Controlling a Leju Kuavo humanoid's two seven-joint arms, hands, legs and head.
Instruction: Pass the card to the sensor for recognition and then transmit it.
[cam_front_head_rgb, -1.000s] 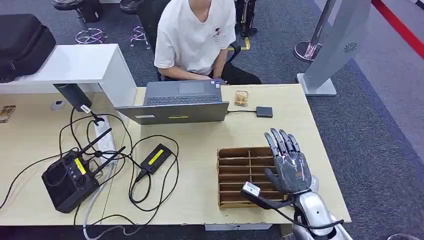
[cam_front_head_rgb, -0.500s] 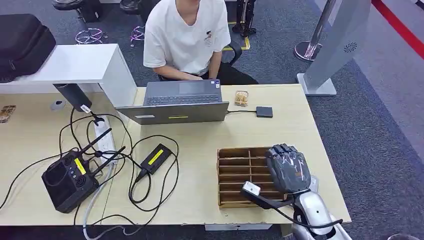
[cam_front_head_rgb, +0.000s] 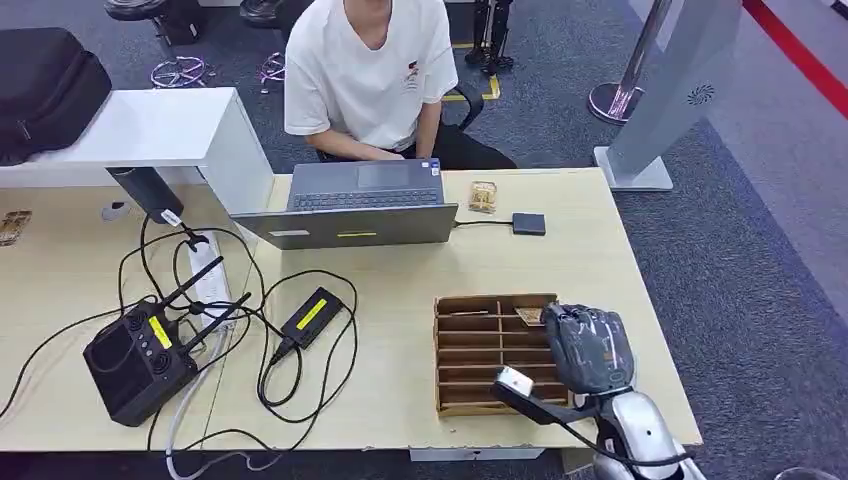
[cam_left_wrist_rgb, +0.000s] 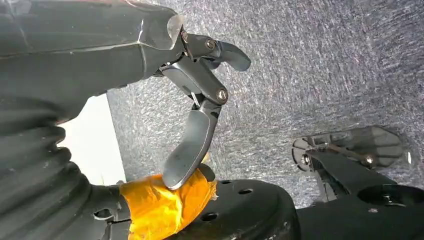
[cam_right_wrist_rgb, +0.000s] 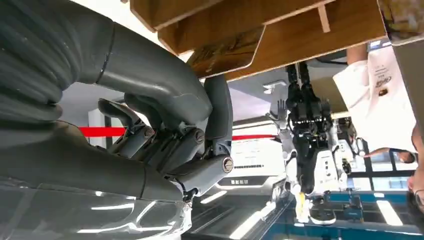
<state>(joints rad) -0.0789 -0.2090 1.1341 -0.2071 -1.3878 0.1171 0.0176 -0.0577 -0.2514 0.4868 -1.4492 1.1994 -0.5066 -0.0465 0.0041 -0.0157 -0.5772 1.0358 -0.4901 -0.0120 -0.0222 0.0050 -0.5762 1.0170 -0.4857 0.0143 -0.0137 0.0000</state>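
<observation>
The right hand (cam_front_head_rgb: 590, 347) has its fingers (cam_right_wrist_rgb: 218, 107) curled, pinching a card (cam_front_head_rgb: 529, 315) at the wooden rack (cam_front_head_rgb: 470, 352), so pickup looks underway, while the sensor (cam_front_head_rgb: 529, 223), far beyond the fingertips, and the handover both remain.

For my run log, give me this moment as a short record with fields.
stage: picking a card from the organizer
right hand: right hand curled over the right side of the wooden organizer, pinching a card by its edge
card: brownish, at the organizer's right compartments, its corner peeking out beside the hand
left hand: left hand hangs over grey carpet, holding nothing, fingers apart
sensor: small dark box cabled to the laptop, perhaps the reader
person: person in white shirt seated behind the laptop
</observation>
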